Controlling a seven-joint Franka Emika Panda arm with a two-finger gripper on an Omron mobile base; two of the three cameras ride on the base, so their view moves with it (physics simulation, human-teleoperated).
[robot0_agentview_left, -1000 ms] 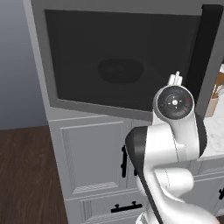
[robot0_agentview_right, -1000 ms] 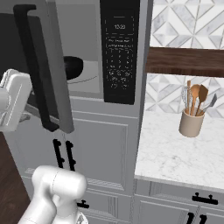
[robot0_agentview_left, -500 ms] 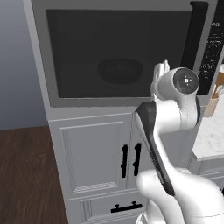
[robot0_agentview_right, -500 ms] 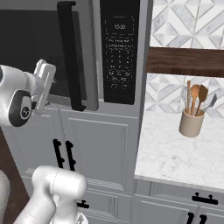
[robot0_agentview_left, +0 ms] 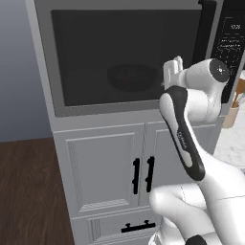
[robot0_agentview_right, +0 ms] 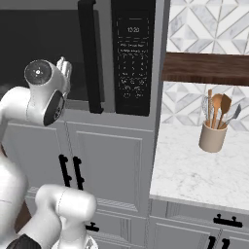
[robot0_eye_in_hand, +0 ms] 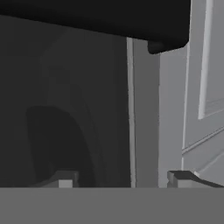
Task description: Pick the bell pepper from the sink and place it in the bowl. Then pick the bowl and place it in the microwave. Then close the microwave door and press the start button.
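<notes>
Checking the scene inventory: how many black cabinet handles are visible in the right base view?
6, perhaps more hidden behind the arm: two vertical handles on the doors under the microwave, one drawer handle below, one counter drawer handle, two bottom-right handles.

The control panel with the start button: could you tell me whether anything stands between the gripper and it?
The microwave door's black vertical bar handle does. The gripper sits against the microwave door window, left of that handle, and the control panel lies just right of it. Nothing else visible is in the way.
</notes>
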